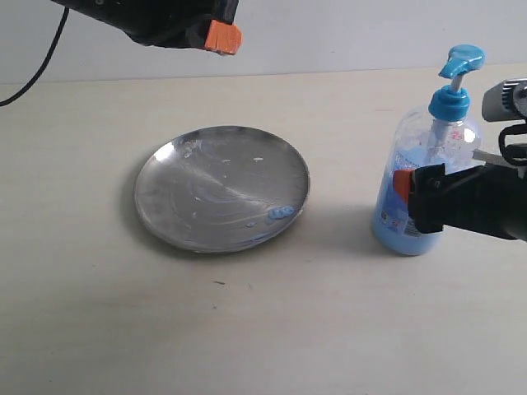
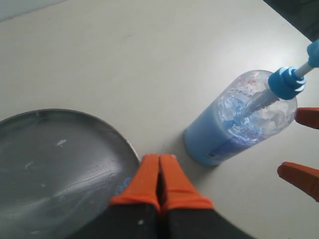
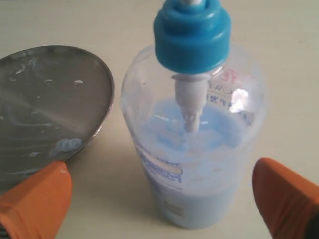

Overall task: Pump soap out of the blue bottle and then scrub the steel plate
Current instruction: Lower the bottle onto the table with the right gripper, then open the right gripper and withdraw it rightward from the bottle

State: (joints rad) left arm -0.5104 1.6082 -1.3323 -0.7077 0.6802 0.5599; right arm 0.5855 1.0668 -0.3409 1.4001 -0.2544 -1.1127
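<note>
Right end effector point(image 3: 159, 199) spread, blue bottle point(image 3: 194, 149) upright between its 2 fingers point(image 3: 35, 204), apparently untouched. We judge thin plastic: light, squashy, slick; grip low on the filled body. Left end effector point(image 2: 159, 184) pressed together, steel plate point(image 2: 55, 164) below, slightly aside.

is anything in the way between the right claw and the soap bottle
Nothing visible. The right claw is open, its orange fingers on either side of the bottle, with only table showing in the gaps. The plate lies off to one side.
</note>
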